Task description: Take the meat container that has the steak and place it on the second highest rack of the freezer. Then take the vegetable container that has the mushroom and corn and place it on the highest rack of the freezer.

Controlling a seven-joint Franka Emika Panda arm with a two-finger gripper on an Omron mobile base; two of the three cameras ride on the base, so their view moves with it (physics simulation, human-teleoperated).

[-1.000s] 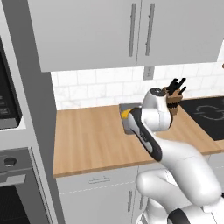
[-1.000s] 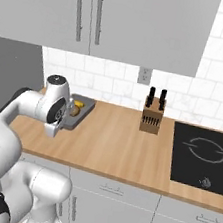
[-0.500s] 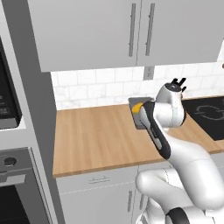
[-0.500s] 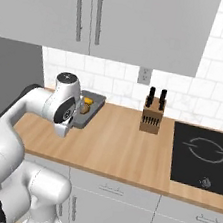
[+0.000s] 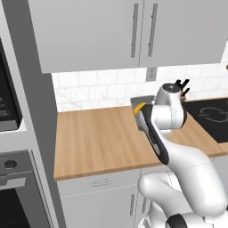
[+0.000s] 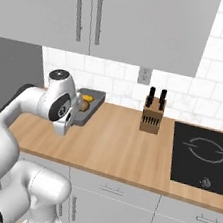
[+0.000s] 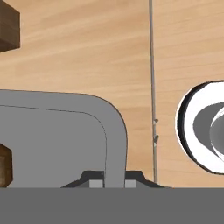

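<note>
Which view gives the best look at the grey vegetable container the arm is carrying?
The right base view: the vegetable container shows its open top with yellow and brown food inside, beside the gripper. The left base view shows just a grey corner with yellow food in it, behind the arm. The hand view shows its rim, pinched between the fingertips.

In the left base view the arm's white wrist hides most of the grey container (image 5: 141, 100), leaving a corner at centre, and most of the knife block (image 5: 181, 87). In the hand view the container's rim (image 7: 114, 144) runs off the left edge; its brown contents (image 7: 4, 164) are cut there.
</note>
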